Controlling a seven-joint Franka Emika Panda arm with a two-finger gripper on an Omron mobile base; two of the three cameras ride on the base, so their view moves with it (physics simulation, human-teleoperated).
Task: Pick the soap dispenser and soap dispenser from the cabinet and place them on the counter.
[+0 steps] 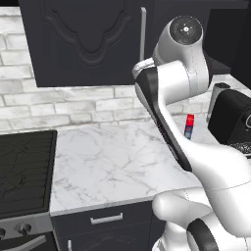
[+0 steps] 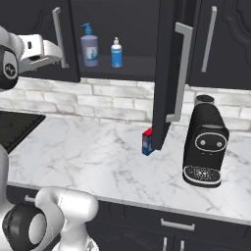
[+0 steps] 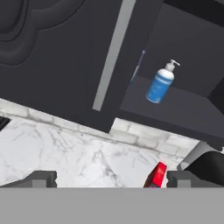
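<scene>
Judging from how things lay, the task was only at its beginning. The cabinet (image 2: 122,34) stood already open, with one door (image 2: 169,73) swung out toward the near side, so access to the shelf was given. Both bottles were standing upright on the shelf inside: the larger greyish-purple soap dispenser (image 2: 89,48) on the left, and the small bright-blue soap dispenser (image 2: 116,53) just beside it on the right, apart from each other. In the hand view the small blue one (image 3: 159,84) was seen clearly on the shelf, to the right of the closed door's long silver handle (image 3: 113,54).

The pincer (image 3: 111,178) was wide, with its two dark tips far apart, and it held nothing. It was raised in front of the closed left cabinet door, to the left of the opening and well apart from both bottles, so no reach into the shelf was begun.

On the surface (image 2: 98,157), the white marble one, none of the two pump bottles was placed. Only a slim red-topped blue box (image 2: 146,141) stood there, near the edge of the open door, and a black coffee machine (image 2: 206,147) further right; these were not part of the work.

So what was left was, in my judgement, almost everything: to approach the shelf, grasp one bottle, bring it down to the surface, and then repeat for the second one.
</scene>
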